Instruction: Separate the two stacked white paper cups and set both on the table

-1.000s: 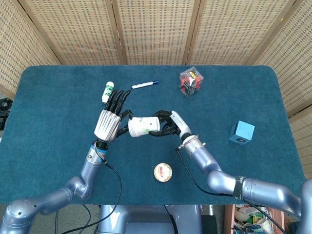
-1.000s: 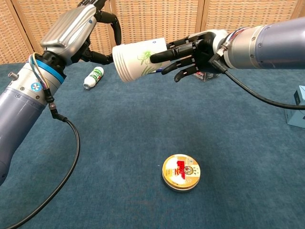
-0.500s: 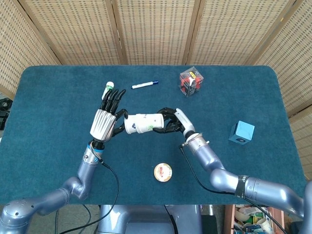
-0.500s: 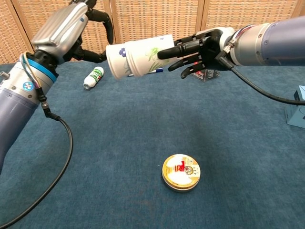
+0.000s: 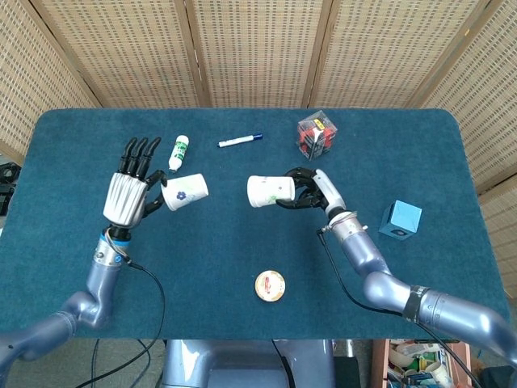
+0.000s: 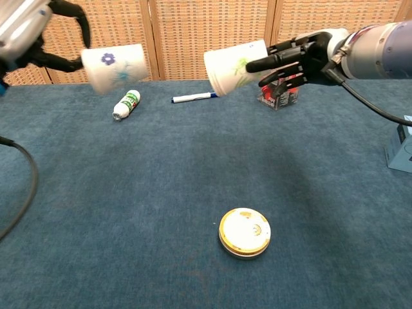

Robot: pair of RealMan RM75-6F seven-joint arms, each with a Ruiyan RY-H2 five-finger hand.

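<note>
The two white paper cups are apart and both are held in the air, lying on their sides. My left hand (image 5: 132, 191) (image 6: 29, 29) grips the cup with a purple flower print (image 5: 185, 191) (image 6: 116, 66) at the left. My right hand (image 5: 311, 191) (image 6: 309, 55) holds the cup with a green print (image 5: 269, 191) (image 6: 234, 65) near the middle, its rim facing left. A wide gap of bare table (image 5: 226, 234) lies between the two cups.
A round tin (image 5: 270, 285) (image 6: 244, 232) lies near the front edge. A small white bottle (image 5: 178, 152) (image 6: 126, 105) and a blue-capped marker (image 5: 240, 141) (image 6: 194, 98) lie at the back. A clear box with red contents (image 5: 316, 135) stands back right, a blue cube (image 5: 401, 219) at right.
The cups have come apart. My left hand carried the flower cup well to the left; my right hand drew the green-print cup to the right and slightly back.
</note>
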